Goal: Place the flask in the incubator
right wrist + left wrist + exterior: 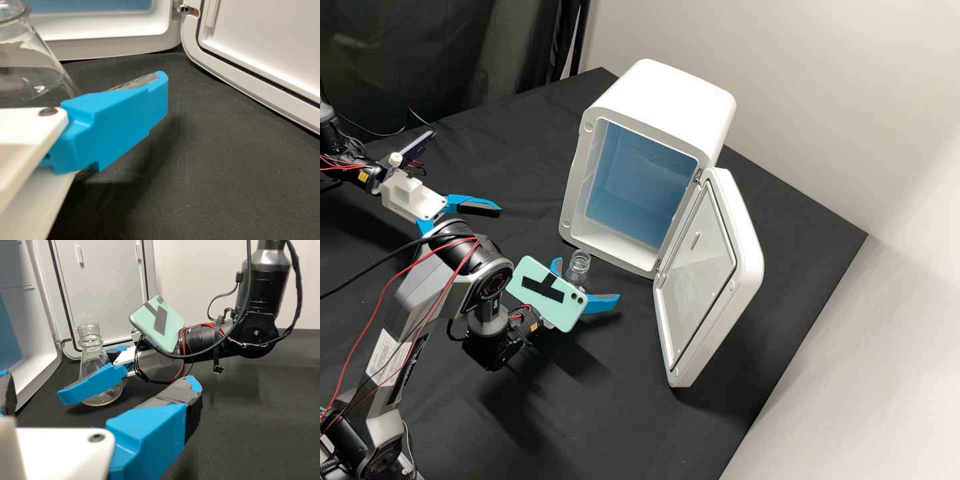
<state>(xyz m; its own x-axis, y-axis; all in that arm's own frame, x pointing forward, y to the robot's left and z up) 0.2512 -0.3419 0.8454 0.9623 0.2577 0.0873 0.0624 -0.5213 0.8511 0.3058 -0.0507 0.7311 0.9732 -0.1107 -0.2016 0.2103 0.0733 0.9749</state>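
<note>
**Right gripper (587,281) at flask (577,265): grasp pending**
Its fingers are apart, straddling the upright glass flask on the black bench (520,133) just in front of the incubator (653,107), whose door (710,267) is open. The left gripper (461,217), fingers apart and empty, sits well back. Remaining, by judgement: clamp, lift, place inside.

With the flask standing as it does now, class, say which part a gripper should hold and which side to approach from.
Probably the flask just under its neck, fingers level, coming from the side away from the incubator: it stands upright before the open chamber, and the body narrows there.
</note>
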